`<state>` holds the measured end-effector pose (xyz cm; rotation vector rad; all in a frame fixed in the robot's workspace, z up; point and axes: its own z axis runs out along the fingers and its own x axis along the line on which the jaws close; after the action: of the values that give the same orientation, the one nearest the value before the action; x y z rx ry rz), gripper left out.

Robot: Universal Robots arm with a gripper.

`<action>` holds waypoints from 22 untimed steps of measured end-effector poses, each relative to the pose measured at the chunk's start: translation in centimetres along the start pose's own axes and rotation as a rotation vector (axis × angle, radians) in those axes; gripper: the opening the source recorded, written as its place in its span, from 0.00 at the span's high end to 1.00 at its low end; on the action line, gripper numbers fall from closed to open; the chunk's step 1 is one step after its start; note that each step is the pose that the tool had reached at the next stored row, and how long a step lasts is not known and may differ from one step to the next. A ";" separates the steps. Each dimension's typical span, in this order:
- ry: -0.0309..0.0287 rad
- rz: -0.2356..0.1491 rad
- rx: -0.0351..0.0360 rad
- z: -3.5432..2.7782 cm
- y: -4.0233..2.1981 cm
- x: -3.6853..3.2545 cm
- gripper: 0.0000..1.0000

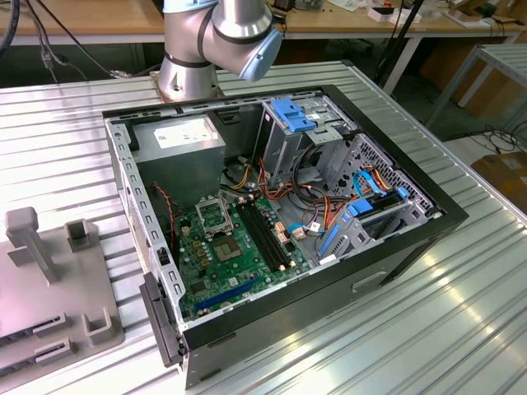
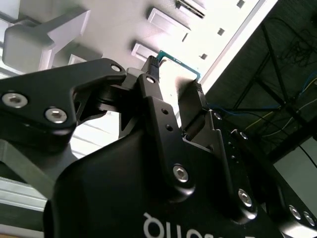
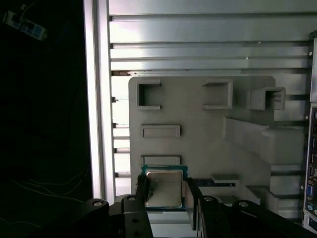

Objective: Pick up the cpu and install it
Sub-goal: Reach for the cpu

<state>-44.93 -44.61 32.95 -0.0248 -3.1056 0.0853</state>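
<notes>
1. Exterior view. A silver-and-blue jointed robot arm (image 1: 216, 37) stands at the far edge of a ribbed aluminium table (image 1: 461, 313).
   - An open black metal computer case (image 1: 412, 239) lies on the table with a green motherboard (image 1: 206, 271) exposed inside.
   - On the board, a silver-framed square socket (image 1: 216, 216) sits just beside the long black memory slots (image 1: 265, 234).
   - A grey moulded fixture plate (image 1: 49, 288) rests on the table near the case, on the exterior view's left.

2. First wrist view. The black two-finger gripper (image 3: 166, 196) is clamped on the small flat square cpu (image 3: 163, 187), which has a dull silver-grey metal top and a thin green rim.
   - The fingers (image 3: 141, 193) press on two opposite edges of the cpu, and its metal top faces the camera.
   - The grey fixture plate (image 3: 198, 124) lies beyond the fingertips, directly behind the cpu.
   - A low rectangular raised frame (image 3: 159, 158) on the plate sits just past the cpu's far edge.
   - The cpu is held clear of the plate.
   - The ribbed table (image 3: 198, 44) extends past the plate.
   - An edge of the computer case (image 3: 312, 173) shows well off to one side of the gripper.

3. Second wrist view. The gripper (image 2: 174, 79) is seen from behind its body.
   - The fingers (image 2: 158, 104) are closed, with the cpu (image 2: 179, 63) pinched at their tips.
   - The cpu's green edge is visible against the glare.
   - The grey fixture plate (image 2: 44, 34) with its raised blocks lies beyond the fingertips.
</notes>
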 end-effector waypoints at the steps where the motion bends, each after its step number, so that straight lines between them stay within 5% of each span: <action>1: 0.0000 0.000 0.0000 -0.17 -0.01 0.00 0.58; 22: 0.0000 0.000 0.0000 -5.06 -0.28 0.15 0.58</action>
<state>-44.90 -44.62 38.02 -0.0248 -3.1056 0.0852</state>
